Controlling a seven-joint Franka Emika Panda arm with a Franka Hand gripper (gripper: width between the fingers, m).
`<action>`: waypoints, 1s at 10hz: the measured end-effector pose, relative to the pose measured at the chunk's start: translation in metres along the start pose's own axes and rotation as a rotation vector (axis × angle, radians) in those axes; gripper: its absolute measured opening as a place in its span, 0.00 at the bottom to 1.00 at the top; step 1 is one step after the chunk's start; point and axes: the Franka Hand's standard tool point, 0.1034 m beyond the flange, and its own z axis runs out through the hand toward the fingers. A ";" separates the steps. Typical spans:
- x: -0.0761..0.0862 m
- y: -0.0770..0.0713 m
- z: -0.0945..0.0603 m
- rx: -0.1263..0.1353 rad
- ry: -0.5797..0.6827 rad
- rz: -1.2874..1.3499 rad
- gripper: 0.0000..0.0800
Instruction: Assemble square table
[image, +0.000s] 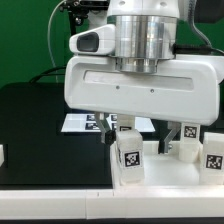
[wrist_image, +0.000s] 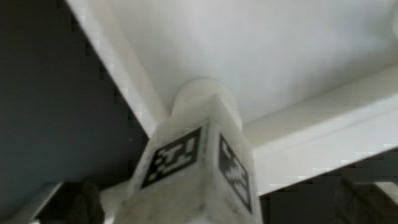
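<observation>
My gripper (image: 130, 148) is open around a short chunky white table leg (image: 130, 160) with a black-and-white tag, which stands upright. The leg's lower end is at the white square slab (image: 170, 185) near the front of the exterior view; I cannot tell if they touch. In the wrist view the leg (wrist_image: 196, 150) fills the middle between my dark fingers (wrist_image: 71, 202); my gripper (wrist_image: 214, 208) is open around it. The slab's raised rim (wrist_image: 302, 120) runs behind it. Two more tagged legs (image: 186, 140) (image: 213, 152) stand at the exterior view's right.
The marker board (image: 82, 122) lies on the black table behind the gripper. A long white bar (image: 50, 205) runs along the front edge. A small white piece (image: 2, 155) shows at the exterior view's left edge. A green backdrop stands behind.
</observation>
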 end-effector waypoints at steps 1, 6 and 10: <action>0.000 0.000 0.000 0.000 0.000 0.046 0.81; 0.006 0.005 -0.001 0.001 0.003 0.150 0.68; 0.006 0.006 -0.001 0.001 0.003 0.164 0.50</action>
